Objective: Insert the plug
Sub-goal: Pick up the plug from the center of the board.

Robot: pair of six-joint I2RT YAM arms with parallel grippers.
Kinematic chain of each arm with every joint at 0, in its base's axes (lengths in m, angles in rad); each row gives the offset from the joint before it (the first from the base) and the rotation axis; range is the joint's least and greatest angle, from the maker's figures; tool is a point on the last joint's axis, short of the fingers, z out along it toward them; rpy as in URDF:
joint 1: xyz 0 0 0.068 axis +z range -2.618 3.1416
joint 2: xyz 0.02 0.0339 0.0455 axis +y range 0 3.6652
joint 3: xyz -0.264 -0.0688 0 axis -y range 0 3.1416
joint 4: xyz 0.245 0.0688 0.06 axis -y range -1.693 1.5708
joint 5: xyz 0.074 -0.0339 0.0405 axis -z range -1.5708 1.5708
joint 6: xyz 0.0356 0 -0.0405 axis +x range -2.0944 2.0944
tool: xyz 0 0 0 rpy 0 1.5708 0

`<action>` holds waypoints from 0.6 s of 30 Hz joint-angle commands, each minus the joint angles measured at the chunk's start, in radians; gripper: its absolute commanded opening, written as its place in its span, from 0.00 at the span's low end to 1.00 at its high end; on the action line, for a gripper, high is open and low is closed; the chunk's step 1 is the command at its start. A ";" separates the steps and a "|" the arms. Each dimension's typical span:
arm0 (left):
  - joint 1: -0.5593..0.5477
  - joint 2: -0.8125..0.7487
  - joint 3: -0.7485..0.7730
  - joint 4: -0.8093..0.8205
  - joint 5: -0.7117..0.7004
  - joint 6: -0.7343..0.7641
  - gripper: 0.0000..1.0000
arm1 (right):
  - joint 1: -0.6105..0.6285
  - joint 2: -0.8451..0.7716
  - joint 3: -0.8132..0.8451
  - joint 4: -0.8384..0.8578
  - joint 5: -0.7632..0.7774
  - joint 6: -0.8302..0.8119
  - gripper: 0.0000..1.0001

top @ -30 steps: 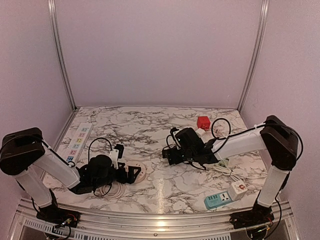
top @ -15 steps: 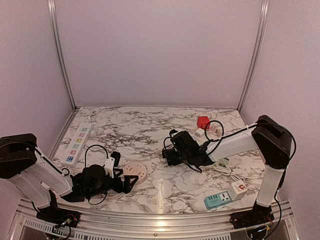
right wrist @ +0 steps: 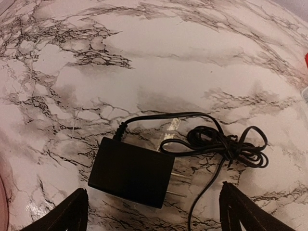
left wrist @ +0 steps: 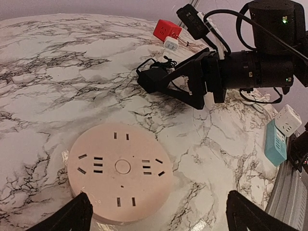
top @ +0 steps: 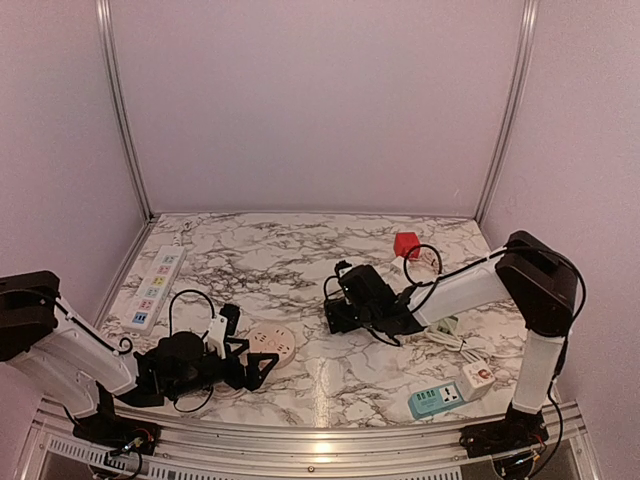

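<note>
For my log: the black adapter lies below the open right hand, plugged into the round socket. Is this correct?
No, it is not plugged in. The adapter lies below the open right hand with its prongs bare, apart from the round socket, as the right wrist view shows.

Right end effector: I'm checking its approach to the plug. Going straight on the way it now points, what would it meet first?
The black power adapter, lying on the marble table between the open right end effector's fingers, though how near is unclear.
</note>
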 commanded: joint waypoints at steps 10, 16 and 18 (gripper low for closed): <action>-0.025 -0.058 0.000 -0.038 -0.036 0.020 0.99 | 0.050 0.081 0.096 -0.033 0.169 0.009 0.78; -0.028 -0.046 0.021 -0.042 -0.028 0.034 0.99 | 0.049 0.077 0.082 -0.006 0.137 -0.002 0.55; -0.028 -0.034 0.033 -0.039 -0.029 0.041 0.99 | 0.050 0.063 0.078 -0.010 0.131 0.000 0.49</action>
